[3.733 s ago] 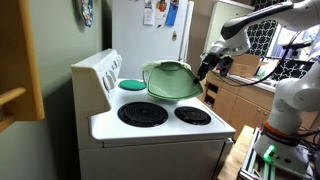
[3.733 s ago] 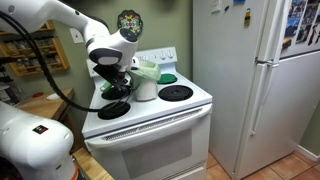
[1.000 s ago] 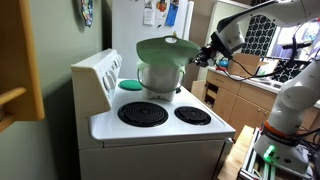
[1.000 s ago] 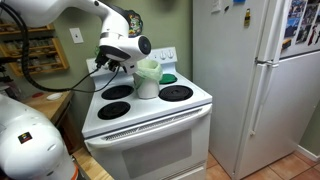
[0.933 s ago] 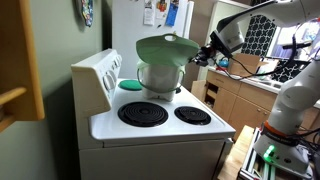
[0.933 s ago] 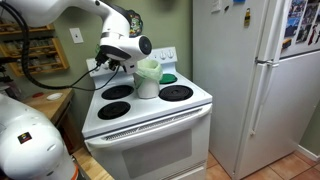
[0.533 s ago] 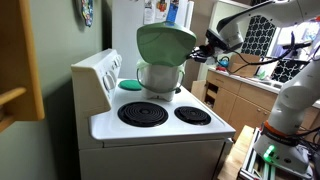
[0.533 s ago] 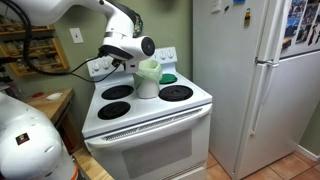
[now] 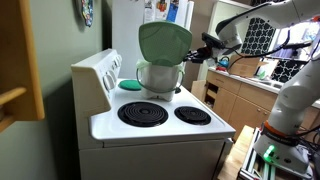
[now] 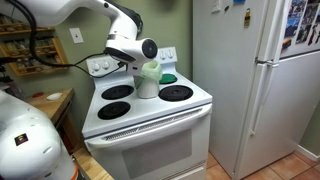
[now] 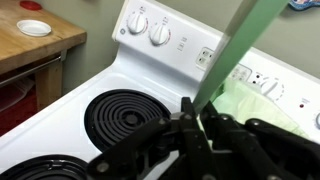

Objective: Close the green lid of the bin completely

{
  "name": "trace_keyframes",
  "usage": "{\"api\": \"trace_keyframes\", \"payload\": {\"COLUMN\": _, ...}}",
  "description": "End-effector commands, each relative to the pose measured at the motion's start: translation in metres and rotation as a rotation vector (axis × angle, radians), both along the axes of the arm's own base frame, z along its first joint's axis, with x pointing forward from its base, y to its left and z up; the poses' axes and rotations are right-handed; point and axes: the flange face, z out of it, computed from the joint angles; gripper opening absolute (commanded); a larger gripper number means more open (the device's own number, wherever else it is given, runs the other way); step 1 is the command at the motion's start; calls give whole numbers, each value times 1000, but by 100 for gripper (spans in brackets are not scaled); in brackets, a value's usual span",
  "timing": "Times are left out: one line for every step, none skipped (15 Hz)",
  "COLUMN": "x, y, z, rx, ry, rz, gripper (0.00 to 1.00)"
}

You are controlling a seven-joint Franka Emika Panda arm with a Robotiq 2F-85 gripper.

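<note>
The bin [image 9: 158, 77] stands on the stovetop between the burners, a small pale bucket; it also shows in an exterior view [image 10: 147, 84]. Its green lid [image 9: 164, 42] stands raised and steeply tilted above the bin, its broad face toward the camera. My gripper [image 9: 198, 54] is at the lid's edge and appears shut on it. In the wrist view the green lid [image 11: 232, 55] runs as a thin edge into my gripper [image 11: 195, 108], with the bin's green-lined inside [image 11: 262, 103] beside it.
A flat teal disc [image 9: 131, 85] lies on the stove's back corner. Black coil burners [image 9: 143, 113] are at the front. The stove's control panel [image 11: 150, 28] rises behind. A white fridge [image 10: 250, 80] stands beside the stove, a wooden counter [image 11: 30, 40] on its other side.
The lid has swung up from hanging down beside the bin to steeply upright. My gripper has risen and shifted a little with the lid's edge.
</note>
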Motion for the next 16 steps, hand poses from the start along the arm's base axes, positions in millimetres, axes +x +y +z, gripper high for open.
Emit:
{"api": "trace_keyframes", "payload": {"x": 1, "y": -2, "z": 3, "rx": 39, "ry": 17, "rz": -45, "gripper": 4}}
{"api": "trace_keyframes", "payload": {"x": 2, "y": -3, "z": 3, "rx": 36, "ry": 19, "rz": -53, "gripper": 4}}
{"api": "trace_keyframes", "payload": {"x": 3, "y": -3, "z": 2, "rx": 33, "ry": 27, "rz": -60, "gripper": 4}}
{"api": "trace_keyframes", "payload": {"x": 3, "y": -4, "z": 1, "rx": 29, "ry": 34, "rz": -66, "gripper": 4}}
{"api": "trace_keyframes", "payload": {"x": 4, "y": -4, "z": 0, "rx": 23, "ry": 46, "rz": -73, "gripper": 4}}
{"api": "trace_keyframes", "payload": {"x": 4, "y": -4, "z": -1, "rx": 21, "ry": 62, "rz": -77, "gripper": 4}}
{"api": "trace_keyframes", "payload": {"x": 4, "y": -3, "z": -3, "rx": 17, "ry": 77, "rz": -80, "gripper": 4}}
{"api": "trace_keyframes", "payload": {"x": 4, "y": -2, "z": -4, "rx": 4, "ry": 101, "rz": -80, "gripper": 4}}
{"api": "trace_keyframes", "payload": {"x": 4, "y": -1, "z": -7, "rx": -3, "ry": 135, "rz": -87, "gripper": 4}}
{"api": "trace_keyframes", "payload": {"x": 5, "y": 0, "z": -9, "rx": -6, "ry": 169, "rz": -98, "gripper": 4}}
{"api": "trace_keyframes", "payload": {"x": 6, "y": 0, "z": -11, "rx": -7, "ry": 198, "rz": -113, "gripper": 4}}
{"api": "trace_keyframes", "payload": {"x": 7, "y": -2, "z": -13, "rx": -20, "ry": 212, "rz": -139, "gripper": 4}}
{"api": "trace_keyframes", "payload": {"x": 8, "y": -4, "z": -16, "rx": -24, "ry": 231, "rz": -157, "gripper": 4}}
{"api": "trace_keyframes", "payload": {"x": 9, "y": -6, "z": -18, "rx": -29, "ry": 243, "rz": -178, "gripper": 4}}
{"api": "trace_keyframes", "payload": {"x": 10, "y": -8, "z": -19, "rx": -30, "ry": 253, "rz": -194, "gripper": 4}}
{"api": "trace_keyframes", "payload": {"x": 10, "y": -9, "z": -19, "rx": -23, "ry": 260, "rz": -198, "gripper": 4}}
